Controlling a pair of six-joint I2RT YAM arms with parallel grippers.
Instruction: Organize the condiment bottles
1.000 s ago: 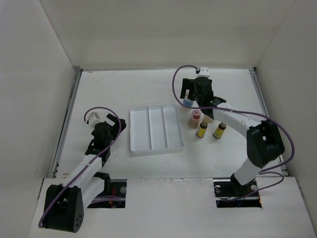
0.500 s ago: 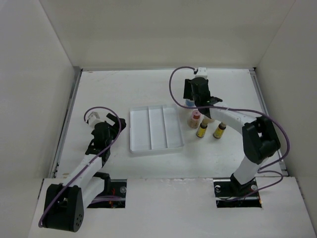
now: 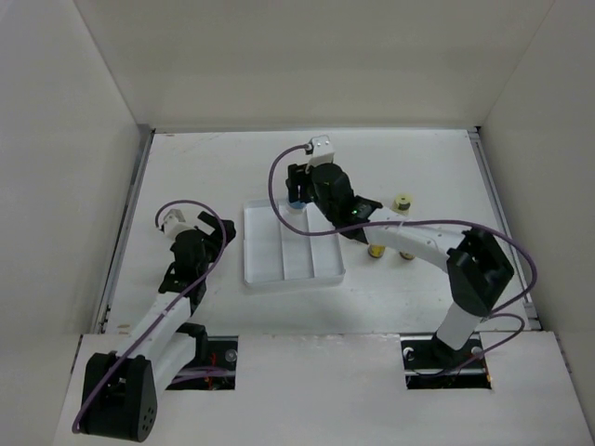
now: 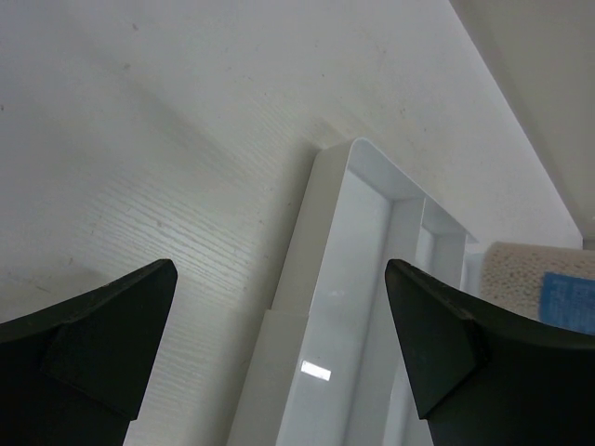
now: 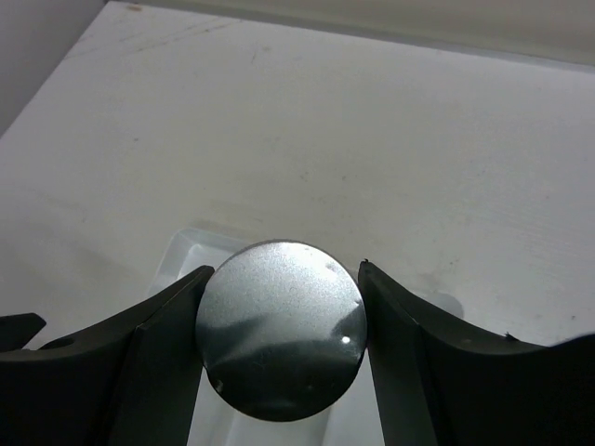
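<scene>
My right jaws clamp the grey-lidded, blue-labelled jar [image 5: 279, 342] above the white plastic three-compartment tray [image 3: 265, 246]; left jaws gape wide, empty. Nothing trayed yet. Small cream-capped bottle [image 3: 402, 203] waits toward the counter's right edge.

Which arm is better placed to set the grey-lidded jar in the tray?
Right. The right gripper is shut on the grey-lidded jar over the tray; the left gripper is open, empty.
</scene>
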